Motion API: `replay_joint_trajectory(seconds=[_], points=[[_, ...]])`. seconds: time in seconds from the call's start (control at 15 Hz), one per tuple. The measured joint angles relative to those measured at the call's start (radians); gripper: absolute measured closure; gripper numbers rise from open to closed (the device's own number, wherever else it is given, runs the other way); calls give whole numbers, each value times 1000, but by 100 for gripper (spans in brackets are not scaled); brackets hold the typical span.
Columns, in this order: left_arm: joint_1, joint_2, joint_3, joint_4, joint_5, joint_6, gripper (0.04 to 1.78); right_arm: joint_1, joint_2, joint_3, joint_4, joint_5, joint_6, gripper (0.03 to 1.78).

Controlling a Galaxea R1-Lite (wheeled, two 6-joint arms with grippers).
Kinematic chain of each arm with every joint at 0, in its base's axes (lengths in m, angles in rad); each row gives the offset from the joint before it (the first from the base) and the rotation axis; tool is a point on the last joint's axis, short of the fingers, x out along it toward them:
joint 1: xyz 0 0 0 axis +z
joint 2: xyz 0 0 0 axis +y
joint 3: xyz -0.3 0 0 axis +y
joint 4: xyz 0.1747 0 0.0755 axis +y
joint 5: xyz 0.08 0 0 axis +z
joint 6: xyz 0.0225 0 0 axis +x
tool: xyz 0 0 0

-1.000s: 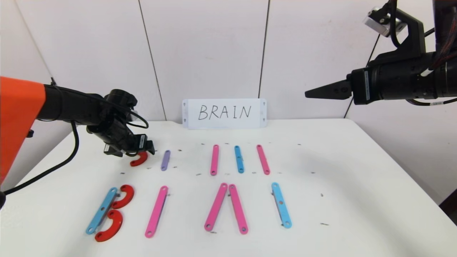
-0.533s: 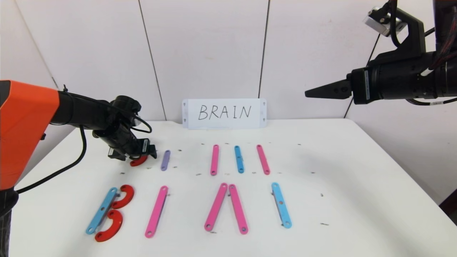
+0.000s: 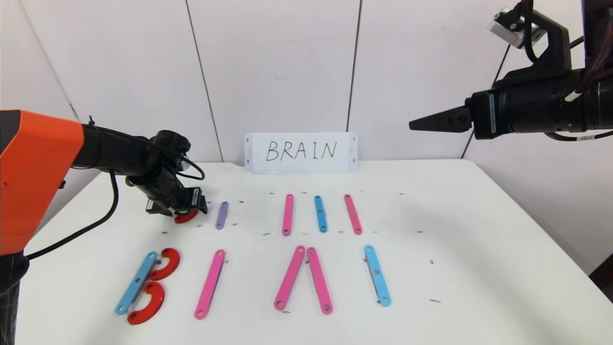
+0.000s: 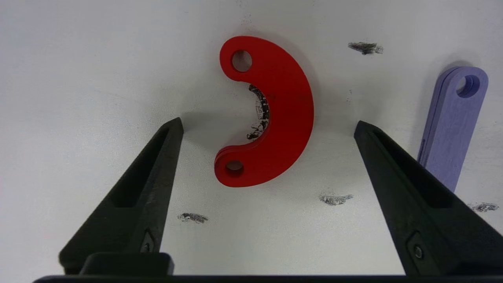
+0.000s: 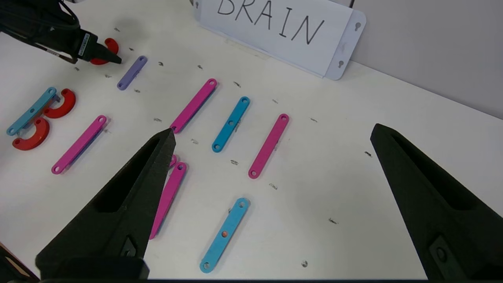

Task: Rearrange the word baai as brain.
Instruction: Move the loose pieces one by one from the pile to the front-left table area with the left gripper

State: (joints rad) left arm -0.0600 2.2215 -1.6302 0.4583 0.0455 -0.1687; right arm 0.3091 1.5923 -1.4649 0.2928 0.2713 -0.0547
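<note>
A loose red curve (image 3: pixel 185 217) lies flat at the back left of the table, and shows clearly in the left wrist view (image 4: pixel 271 114). My left gripper (image 3: pixel 184 211) is open, low over it, one finger on each side, not touching. A purple bar (image 3: pixel 221 215) lies just right of it. In the front row a light-blue bar (image 3: pixel 136 282) with two red curves (image 3: pixel 165 263) forms a B, then a pink bar (image 3: pixel 210 283), two pink bars (image 3: pixel 302 280) meeting at the top, and a light-blue bar (image 3: pixel 377 275). My right gripper (image 3: pixel 421 125) is open, parked high at the right.
A white card with BRAIN handwritten (image 3: pixel 300 152) stands at the back edge. Behind the front row lie a pink bar (image 3: pixel 287 214), a blue bar (image 3: pixel 321 213) and a pink bar (image 3: pixel 353 214). Small dark marks dot the white table (image 3: pixel 479 230).
My left gripper has come down over the loose red curve, so its fingers now straddle it. The pieces and the right arm have not moved.
</note>
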Motion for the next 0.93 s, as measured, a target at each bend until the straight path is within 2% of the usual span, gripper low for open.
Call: replay_joint_trajectory(seconds=[0.07, 0.4, 0.47, 0.93], points=[[0, 1, 0, 0, 0, -1, 49, -1, 0, 0, 0, 0, 0, 7], [0, 4, 2, -1, 0, 0, 137, -1, -1, 0, -2, 0, 0, 7], [0, 4, 2, -1, 0, 0, 147, -1, -1, 0, -2, 0, 0, 7], [0, 3, 0, 1, 0, 1, 151, -1, -1, 0, -2, 0, 1, 7]])
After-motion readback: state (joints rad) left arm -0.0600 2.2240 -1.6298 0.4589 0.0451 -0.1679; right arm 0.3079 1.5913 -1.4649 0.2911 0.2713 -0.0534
